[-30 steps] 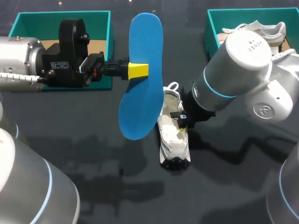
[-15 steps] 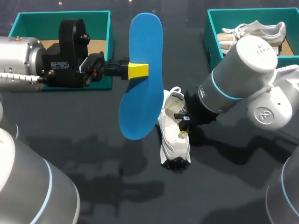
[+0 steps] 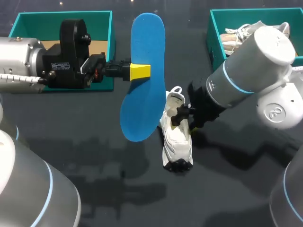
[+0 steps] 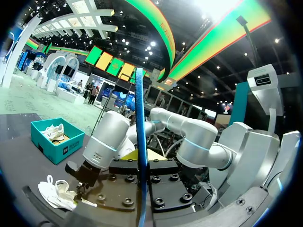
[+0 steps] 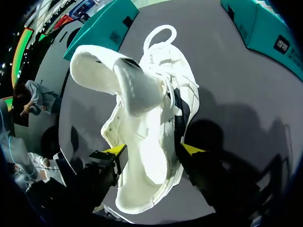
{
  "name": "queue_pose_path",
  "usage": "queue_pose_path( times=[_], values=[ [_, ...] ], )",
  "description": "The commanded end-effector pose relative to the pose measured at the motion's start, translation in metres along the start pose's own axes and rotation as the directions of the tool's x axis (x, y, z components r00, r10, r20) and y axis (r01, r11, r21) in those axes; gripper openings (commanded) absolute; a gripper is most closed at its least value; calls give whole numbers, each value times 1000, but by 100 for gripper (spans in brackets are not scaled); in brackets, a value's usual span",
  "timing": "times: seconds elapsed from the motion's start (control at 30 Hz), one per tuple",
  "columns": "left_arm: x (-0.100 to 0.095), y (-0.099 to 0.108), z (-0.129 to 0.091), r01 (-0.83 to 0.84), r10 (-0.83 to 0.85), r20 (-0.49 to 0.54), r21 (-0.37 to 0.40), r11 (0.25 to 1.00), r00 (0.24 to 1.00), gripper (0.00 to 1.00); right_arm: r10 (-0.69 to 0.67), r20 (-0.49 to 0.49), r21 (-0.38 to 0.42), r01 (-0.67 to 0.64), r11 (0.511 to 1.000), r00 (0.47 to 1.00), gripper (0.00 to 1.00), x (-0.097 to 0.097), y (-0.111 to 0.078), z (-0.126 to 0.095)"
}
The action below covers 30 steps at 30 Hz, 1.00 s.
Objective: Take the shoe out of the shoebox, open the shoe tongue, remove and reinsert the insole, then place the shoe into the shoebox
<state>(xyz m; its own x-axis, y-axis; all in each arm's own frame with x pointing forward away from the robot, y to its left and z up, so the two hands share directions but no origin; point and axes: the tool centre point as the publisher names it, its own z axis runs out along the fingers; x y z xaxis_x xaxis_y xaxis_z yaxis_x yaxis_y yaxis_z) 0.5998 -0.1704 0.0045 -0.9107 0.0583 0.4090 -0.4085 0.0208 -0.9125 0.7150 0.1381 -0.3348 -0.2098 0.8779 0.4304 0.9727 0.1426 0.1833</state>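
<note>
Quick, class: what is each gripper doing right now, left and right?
Left gripper: closed, holding the blue insole.
Right gripper: closed on the white shoe, one finger against each side.

No print is legible: a white label (image 3: 62, 66) on the left arm's (image 3: 19, 61) black wrist block, at ten o'clock, bears tiny lines, a round emblem (image 3: 274, 112) marks the right arm's (image 3: 251, 71) joint at three o'clock, and blurred white marks (image 5: 283, 46) sit on a teal shoebox (image 5: 262, 30) wall.
</note>
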Motion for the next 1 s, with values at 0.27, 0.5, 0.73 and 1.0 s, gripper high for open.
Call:
queue_pose_path(
  times=[0.27, 0.5, 0.73, 1.0],
  values=[
    [1, 1, 0, 0, 0, 0, 1, 1000, 1000, 0, -53, -175, -72, 41, 997, 983, 100, -18, -12, -29],
    [1, 1, 0, 0, 0, 0, 1, 1000, 1000, 0, -89, -406, -104, 51, 993, 909, 100, -13, 4, -51],
    [1, 1, 0, 0, 0, 0, 1, 1000, 1000, 0, -191, -582, -181, 103, 978, 791, 100, 0, 14, -96],
    [1, 1, 0, 0, 0, 0, 1, 1000, 1000, 0, -191, -582, -181, 103, 978, 791, 100, 0, 14, -96]
  ],
)
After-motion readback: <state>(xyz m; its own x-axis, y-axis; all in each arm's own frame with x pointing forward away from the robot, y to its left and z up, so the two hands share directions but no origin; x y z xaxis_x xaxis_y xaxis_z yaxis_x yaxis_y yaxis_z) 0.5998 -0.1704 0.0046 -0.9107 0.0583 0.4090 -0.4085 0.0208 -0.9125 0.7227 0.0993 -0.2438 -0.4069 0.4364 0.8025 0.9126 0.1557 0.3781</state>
